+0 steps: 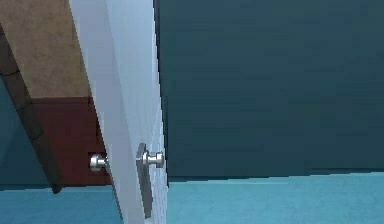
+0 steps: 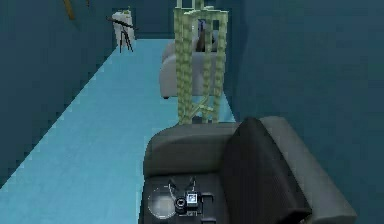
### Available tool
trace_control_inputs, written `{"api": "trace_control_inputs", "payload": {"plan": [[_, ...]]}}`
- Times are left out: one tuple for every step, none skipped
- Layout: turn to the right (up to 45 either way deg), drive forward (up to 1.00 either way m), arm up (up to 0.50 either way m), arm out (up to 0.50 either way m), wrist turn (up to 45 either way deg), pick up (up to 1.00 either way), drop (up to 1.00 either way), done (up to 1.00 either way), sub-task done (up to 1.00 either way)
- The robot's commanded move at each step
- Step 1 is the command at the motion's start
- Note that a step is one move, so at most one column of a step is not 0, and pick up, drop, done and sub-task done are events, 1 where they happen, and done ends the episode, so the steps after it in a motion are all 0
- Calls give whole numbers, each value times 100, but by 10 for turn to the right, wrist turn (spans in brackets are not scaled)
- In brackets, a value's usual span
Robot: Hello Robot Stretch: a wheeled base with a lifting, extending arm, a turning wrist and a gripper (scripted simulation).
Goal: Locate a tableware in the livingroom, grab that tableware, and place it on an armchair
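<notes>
A dark grey armchair [image 2: 262,168] stands at the arm side view's lower right, its seat [image 2: 190,150] toward the left. At the bottom edge, over the chair's dark front part, I see my gripper [image 2: 183,188] with its thin fingers and a small white marker square [image 2: 190,201]. A round pale grey dish-like thing [image 2: 160,206] lies on that dark surface just left of the gripper. I cannot tell whether the gripper holds anything.
In the forward view a white door [image 1: 125,90] with silver knobs [image 1: 152,158] stands edge-on close ahead, a dark teal wall [image 1: 270,80] to its right. In the arm side view there is a yellow-green open shelf tower [image 2: 200,60], a pale chair [image 2: 178,72], a tripod [image 2: 123,30] and open teal floor [image 2: 90,140].
</notes>
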Motion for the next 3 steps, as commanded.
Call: {"api": "trace_control_inputs", "payload": {"plan": [[0, 0, 10, 0, 0, 0, 0, 0, 0], [0, 0, 0, -8, 0, 0, 0, 0, 0], [0, 0, 0, 0, 0, 0, 0, 100, 0]]}}
